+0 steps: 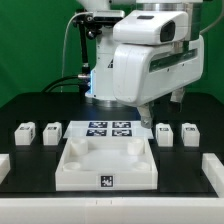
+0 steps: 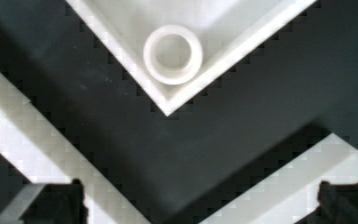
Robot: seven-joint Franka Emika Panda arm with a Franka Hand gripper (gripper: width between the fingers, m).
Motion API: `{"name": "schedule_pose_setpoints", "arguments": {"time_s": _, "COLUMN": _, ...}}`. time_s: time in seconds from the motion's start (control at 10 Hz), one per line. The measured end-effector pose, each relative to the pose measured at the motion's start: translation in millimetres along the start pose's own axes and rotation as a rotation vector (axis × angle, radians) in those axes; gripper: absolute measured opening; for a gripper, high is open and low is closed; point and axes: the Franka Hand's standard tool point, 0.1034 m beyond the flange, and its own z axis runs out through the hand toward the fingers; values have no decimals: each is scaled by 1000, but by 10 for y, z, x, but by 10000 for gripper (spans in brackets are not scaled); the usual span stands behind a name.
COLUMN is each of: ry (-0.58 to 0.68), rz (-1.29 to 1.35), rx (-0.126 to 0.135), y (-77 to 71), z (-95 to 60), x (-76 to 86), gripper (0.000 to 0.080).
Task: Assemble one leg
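Several legs stand on the black table in the exterior view: two at its left point(image 1: 25, 131) point(image 1: 50, 130) and two at its right point(image 1: 165, 131) point(image 1: 188, 131). Each is a small white block with a marker tag. My gripper point(image 1: 150, 108) hangs just beyond the far right corner of the large white tray-like part point(image 1: 70, 172), well clear of the legs. In the wrist view the gripper point(image 2: 194, 205) is open and empty. Its dark fingertips point(image 2: 43, 205) sit far apart over white rims. A corner of the tray-like part with a round ring point(image 2: 172, 52) shows there. No leg shows in the wrist view.
The marker board point(image 1: 108, 128) lies behind the tray-like part. White parts lie at the table's left edge point(image 1: 3, 165) and right edge point(image 1: 212, 170). The arm's white body point(image 1: 150, 60) fills the upper middle, with a green backdrop behind.
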Motion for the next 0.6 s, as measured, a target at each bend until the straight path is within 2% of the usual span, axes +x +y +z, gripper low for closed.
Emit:
{"name": "schedule_pose_setpoints", "arguments": {"time_s": 0.4, "ry": 2, "rz": -36, "rx": -2, "y": -4, "z": 2, "x": -12, "gripper": 650}}
{"name": "schedule_pose_setpoints", "arguments": {"time_s": 0.5, "ry": 8, "rz": -61, "rx": -10, "y": -104, "z": 55, "x": -154, "gripper": 650}}
{"name": "schedule_pose_setpoints", "arguments": {"time_s": 0.6, "ry": 1, "rz": -96, "rx": -5, "y": -236, "z": 115, "x": -385, "gripper": 650}}
